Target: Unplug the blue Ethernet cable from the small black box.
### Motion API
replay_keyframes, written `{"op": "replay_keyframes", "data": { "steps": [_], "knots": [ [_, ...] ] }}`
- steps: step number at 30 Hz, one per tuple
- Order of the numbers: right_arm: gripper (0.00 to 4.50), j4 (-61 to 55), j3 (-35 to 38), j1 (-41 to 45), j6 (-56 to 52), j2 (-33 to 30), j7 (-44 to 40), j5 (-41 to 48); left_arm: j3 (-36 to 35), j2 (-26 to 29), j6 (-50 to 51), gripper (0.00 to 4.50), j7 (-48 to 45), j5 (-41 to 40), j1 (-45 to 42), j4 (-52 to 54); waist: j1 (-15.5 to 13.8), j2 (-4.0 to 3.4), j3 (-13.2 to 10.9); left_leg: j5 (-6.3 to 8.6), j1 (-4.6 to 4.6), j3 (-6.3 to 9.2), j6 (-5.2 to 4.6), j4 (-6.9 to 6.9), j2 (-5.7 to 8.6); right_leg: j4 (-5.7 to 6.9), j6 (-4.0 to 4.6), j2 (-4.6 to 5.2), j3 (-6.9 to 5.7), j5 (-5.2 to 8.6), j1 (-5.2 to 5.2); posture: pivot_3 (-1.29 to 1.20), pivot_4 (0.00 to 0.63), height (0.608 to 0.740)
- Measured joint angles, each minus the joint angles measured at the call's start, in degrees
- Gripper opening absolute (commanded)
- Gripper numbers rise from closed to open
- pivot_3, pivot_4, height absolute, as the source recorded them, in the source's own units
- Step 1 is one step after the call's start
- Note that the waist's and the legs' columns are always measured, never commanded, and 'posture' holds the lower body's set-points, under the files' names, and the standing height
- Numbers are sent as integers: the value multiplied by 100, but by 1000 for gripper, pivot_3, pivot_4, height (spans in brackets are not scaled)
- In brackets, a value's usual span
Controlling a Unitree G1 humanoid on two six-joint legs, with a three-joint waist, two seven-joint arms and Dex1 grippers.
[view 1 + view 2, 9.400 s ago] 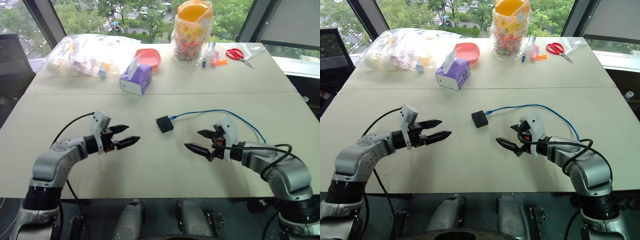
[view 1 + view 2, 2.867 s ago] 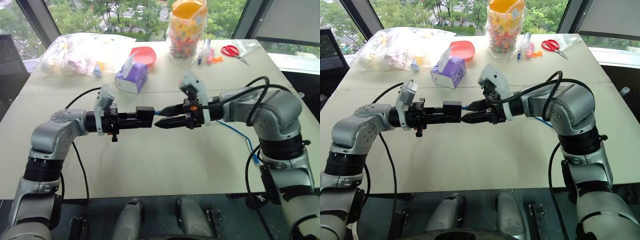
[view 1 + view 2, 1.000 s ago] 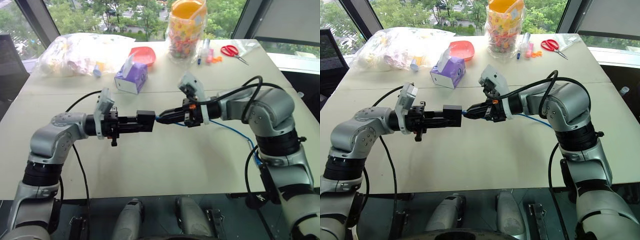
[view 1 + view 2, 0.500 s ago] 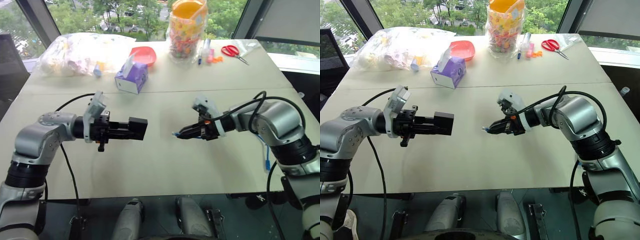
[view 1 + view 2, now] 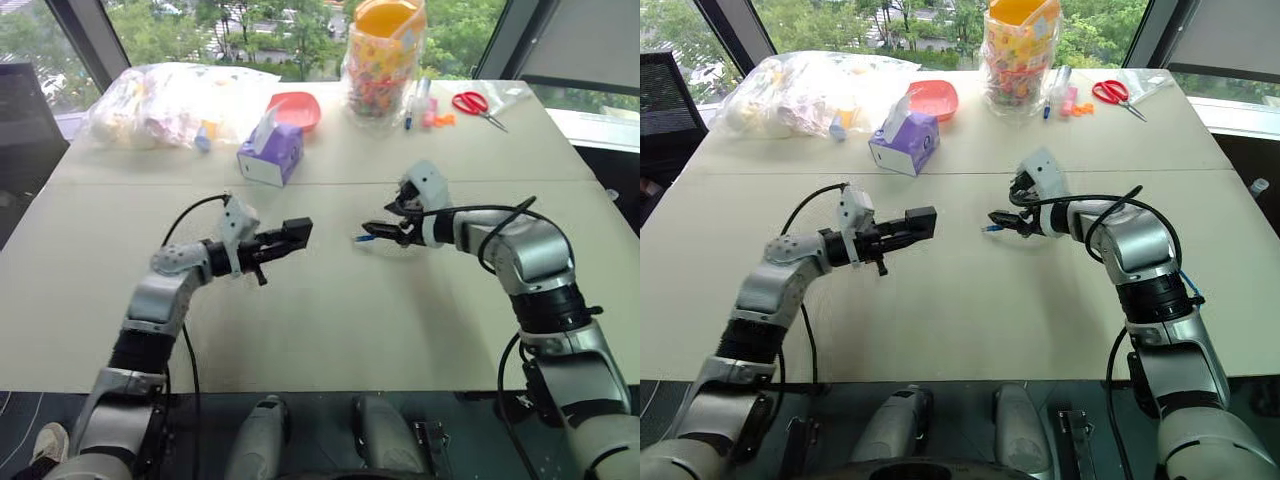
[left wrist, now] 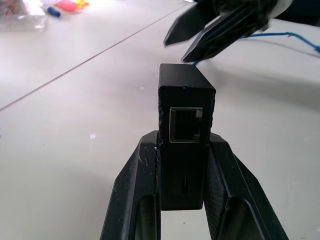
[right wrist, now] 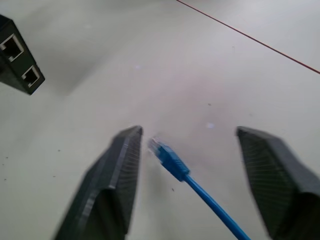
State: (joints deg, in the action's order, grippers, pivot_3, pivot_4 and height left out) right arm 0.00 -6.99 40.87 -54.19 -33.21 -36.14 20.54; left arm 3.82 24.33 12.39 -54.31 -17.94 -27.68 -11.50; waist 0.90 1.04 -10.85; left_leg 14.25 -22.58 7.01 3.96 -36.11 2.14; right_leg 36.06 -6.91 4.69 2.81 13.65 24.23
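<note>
We see the small black box point(image 6: 184, 140) pinched between the left jaws point(image 6: 183, 200), empty port facing out. It looks light, rigid, slick-sided. The blue Ethernet cable point(image 7: 187, 181), limp, has its plug end above the tabletop point(image 7: 100, 60) between the spread right jaws point(image 7: 192, 165), just being let go.
</note>
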Motion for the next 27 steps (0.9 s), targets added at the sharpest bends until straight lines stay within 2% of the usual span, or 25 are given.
{"op": "replay_keyframes", "data": {
  "steps": [6, 9, 11, 12, 18, 22, 27],
  "knots": [
    [4451, -1020, 680, -472, -778, -182, 112, 377, 0, -473, -789, 505, 417, 405, -163, -784, -33, 1, 1, 1, 0, 2, -2, -1, 1, -1, -1, 0, 0, 0, -6, 0, 150, 740],
    [4451, -1535, 910, -829, -1147, -208, 171, 583, 12, -484, -1085, 505, 429, 572, -154, -1147, 16, 2, 1, 2, 5, -5, -4, -1, 0, 0, -1, 0, 1, 0, -6, 0, 150, 740],
    [4500, -1762, 1004, -1035, -1322, -208, 241, 679, 12, -465, -1235, 1543, 400, 626, -146, -1326, 25, 2, 1, 2, 9, -5, -4, -1, -2, 5, -1, -2, 1, 0, -6, 0, 150, 740],
    [4500, -1851, 1028, -1102, -1382, -206, 275, 706, 12, -452, -1302, 1862, 376, 636, -133, -1386, 24, 2, 1, 2, 9, -5, -4, -2, -2, 6, -1, -2, 1, 0, -6, 0, 150, 740],
    [4500, -2213, 1271, -1362, -1685, -102, 552, 917, -41, -280, -1604, 4454, 175, 654, -126, -1843, 10, 0, 3, 1, 18, -5, -5, -7, -2, 4, -2, -2, 1, 0, -21, 0, 150, 740],
    [4500, -2379, 1304, -1608, -1835, -113, 605, 1049, -103, -44, -1492, 4454, 20, 566, -18, -1725, 49, 0, 4, 1, 21, -5, -5, -4, -5, 5, -1, -4, 1, 0, -21, 0, 150, 740],
    [4500, -2720, 1532, -1833, -1975, -236, 512, 1345, -375, 625, -516, 4454, -290, 186, 473, -881, 121, 0, 3, 2, 19, -3, -5, -2, -6, 6, -1, -4, 1, 1, -20, 0, 150, 740]
  ]
}}
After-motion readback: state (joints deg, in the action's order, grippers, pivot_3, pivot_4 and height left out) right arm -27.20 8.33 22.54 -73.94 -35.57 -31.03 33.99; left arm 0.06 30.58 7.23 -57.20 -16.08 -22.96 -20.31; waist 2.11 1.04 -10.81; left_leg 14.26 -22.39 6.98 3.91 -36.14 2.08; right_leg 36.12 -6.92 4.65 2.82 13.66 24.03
